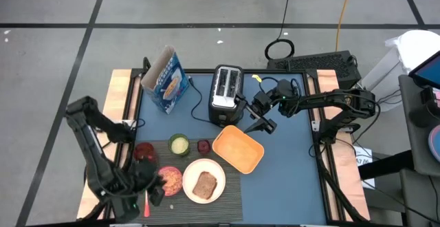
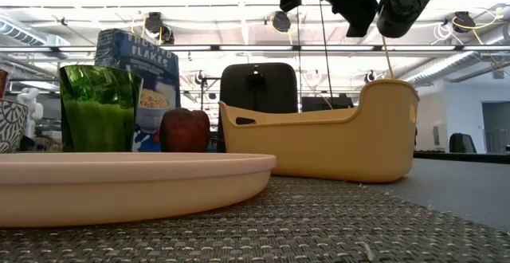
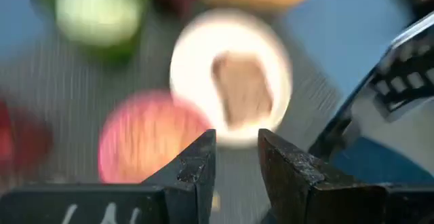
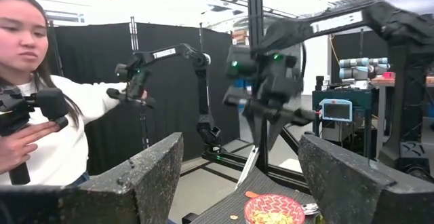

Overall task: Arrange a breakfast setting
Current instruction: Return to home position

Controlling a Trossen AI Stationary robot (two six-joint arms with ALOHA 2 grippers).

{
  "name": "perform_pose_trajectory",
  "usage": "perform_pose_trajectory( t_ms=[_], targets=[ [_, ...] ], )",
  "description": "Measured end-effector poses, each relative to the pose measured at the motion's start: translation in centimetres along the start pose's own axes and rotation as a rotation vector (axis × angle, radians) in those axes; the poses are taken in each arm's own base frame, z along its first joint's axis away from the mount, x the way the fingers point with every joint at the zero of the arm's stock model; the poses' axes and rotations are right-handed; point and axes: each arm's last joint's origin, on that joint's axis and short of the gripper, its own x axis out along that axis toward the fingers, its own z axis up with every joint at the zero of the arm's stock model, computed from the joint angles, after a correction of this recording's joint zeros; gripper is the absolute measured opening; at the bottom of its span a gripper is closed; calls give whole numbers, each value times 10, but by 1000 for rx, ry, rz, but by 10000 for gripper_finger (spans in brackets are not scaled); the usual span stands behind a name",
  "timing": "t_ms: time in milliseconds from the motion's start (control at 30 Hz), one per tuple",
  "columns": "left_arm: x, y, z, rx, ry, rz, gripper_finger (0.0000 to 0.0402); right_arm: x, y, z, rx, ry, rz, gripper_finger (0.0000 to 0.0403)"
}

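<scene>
Refer to the high view for layout. Count one dark ribbed placemat (image 1: 232, 194) at lower centre of the frame, carrying seven items.

- One round white plate (image 1: 190, 171) sits on the mat's right half, with one toast slice (image 1: 204, 185) lying flat on it.
- One pink bowl (image 1: 170, 180) stands just left of the plate.
- One red-handled spoon (image 1: 146, 203) lies left of the bowl at the mat's left edge, running up-down in the frame.
- One small green cup (image 1: 179, 144) and one apple (image 1: 204, 146) stand side by side along the mat's upper edge, cup on the left.
- One red glass (image 1: 145, 151) occupies the mat's upper left corner.

Partly off the mat, note one orange basket (image 1: 238, 148) just right of the apple. One silver-black toaster (image 1: 226, 95) and one blue cereal box (image 1: 167, 81) stand in the upper centre.

Two arms are present. The left gripper (image 1: 157, 186) hangs at lower left, over the mat between bowl and spoon. In the left wrist view its fingers (image 3: 193, 173) are parted by a narrow gap, with nothing between them. The right gripper (image 1: 263, 120) hangs right of the toaster, above the basket. Its fingers (image 4: 152, 173) are spread wide and empty.

One person (image 4: 41, 115) shows at the left of the right wrist view, beyond the table.
</scene>
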Motion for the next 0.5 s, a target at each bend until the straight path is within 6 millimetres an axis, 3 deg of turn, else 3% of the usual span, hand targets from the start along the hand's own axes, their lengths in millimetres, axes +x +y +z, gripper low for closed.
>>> perform_pose_trajectory(
  t_ms=[167,500],
  targets=[
    [-7,2,41,196,-164,-35,115,0,0,0,0,-1,-1,281],
    [-17,22,123,583,-355,97,115,0,-2,1,-4,-30,-64,281]
  ],
)
